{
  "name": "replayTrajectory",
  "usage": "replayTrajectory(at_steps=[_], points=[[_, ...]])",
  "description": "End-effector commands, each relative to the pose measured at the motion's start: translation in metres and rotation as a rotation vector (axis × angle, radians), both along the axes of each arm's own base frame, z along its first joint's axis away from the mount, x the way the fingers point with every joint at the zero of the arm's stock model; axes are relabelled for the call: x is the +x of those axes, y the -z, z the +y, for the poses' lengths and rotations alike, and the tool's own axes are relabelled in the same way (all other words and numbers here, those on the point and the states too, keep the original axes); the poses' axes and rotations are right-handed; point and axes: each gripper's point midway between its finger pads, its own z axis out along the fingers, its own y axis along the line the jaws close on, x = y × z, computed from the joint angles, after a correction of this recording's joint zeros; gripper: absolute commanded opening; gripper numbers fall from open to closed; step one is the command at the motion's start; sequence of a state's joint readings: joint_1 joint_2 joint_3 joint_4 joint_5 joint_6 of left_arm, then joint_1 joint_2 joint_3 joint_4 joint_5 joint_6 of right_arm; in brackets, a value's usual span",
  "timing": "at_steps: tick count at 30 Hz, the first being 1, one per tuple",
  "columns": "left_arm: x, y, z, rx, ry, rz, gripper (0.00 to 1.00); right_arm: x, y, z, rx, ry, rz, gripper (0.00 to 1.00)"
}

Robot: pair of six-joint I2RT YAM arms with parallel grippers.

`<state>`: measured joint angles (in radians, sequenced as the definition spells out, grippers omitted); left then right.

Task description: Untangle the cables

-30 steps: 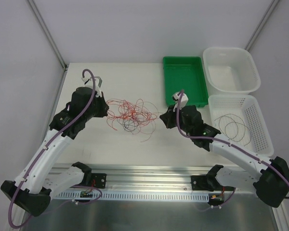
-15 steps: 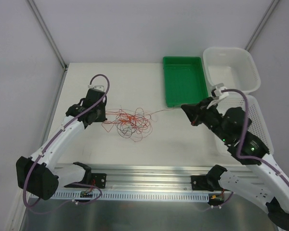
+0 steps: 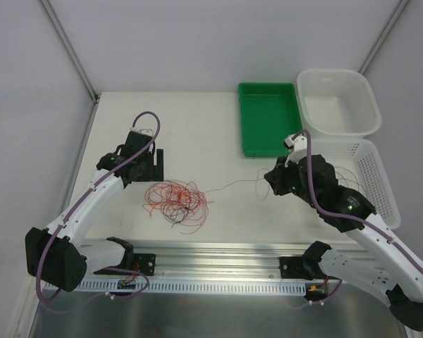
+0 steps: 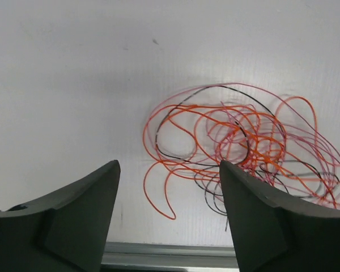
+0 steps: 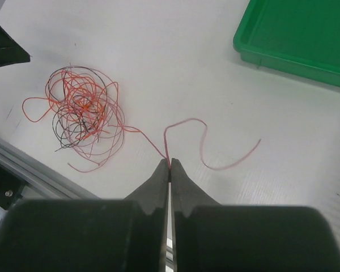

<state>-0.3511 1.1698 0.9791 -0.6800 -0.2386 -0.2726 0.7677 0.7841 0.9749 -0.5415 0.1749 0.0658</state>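
Right gripper (image 5: pixel 170 165): jaws together, pinching one pink-red strand (image 5: pixel 185 119) at the tips.
Left gripper (image 4: pixel 169 170): jaws apart, gripping nothing, poised just behind the tangle, not touching it.
Cables (image 3: pixel 175 201): loose red, orange and dark tangle, flat on the table (image 3: pixel 197 127) near its front edge, just short of the aluminium rail (image 3: pixel 218 255).
Strand: runs right from the tangle to the pinch, then loops on to a free tail.
Open tabletop between the two grippers and behind the tangle toward the back wall.
Green tray (image 3: pixel 269 118) close beyond the right gripper.
White tub (image 3: pixel 338 73) and white basket (image 3: pixel 381 176) along the table's right edge.
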Motion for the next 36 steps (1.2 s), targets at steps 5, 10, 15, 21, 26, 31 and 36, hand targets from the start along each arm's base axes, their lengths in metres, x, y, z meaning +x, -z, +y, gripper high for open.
replayTrajectory(at_steps=[5,10,15,21,26,31,36], points=[[-0.02,-0.015,-0.076,-0.425,0.17,0.001,0.88,-0.007,-0.06,0.015,0.059,-0.091,-0.016,0.01],[-0.025,-0.002,-0.093,-0.478,0.142,-0.001,0.88,-0.015,-0.139,0.014,0.129,-0.143,-0.144,0.01],[-0.021,0.048,-0.097,-0.464,0.018,0.099,0.81,-0.033,-0.211,0.008,0.189,-0.223,-0.297,0.01],[-0.004,0.102,-0.089,-0.368,-0.114,0.174,0.61,-0.053,-0.278,-0.016,0.297,-0.213,-0.507,0.01],[0.011,0.124,-0.054,-0.257,-0.274,0.164,0.47,-0.064,-0.302,-0.056,0.323,-0.095,-0.631,0.01],[0.025,0.126,-0.022,-0.224,-0.405,0.128,0.38,-0.064,-0.294,-0.076,0.296,-0.019,-0.64,0.01],[0.04,0.109,-0.02,-0.287,-0.401,0.104,0.45,-0.049,-0.274,-0.063,0.237,-0.027,-0.59,0.01]])
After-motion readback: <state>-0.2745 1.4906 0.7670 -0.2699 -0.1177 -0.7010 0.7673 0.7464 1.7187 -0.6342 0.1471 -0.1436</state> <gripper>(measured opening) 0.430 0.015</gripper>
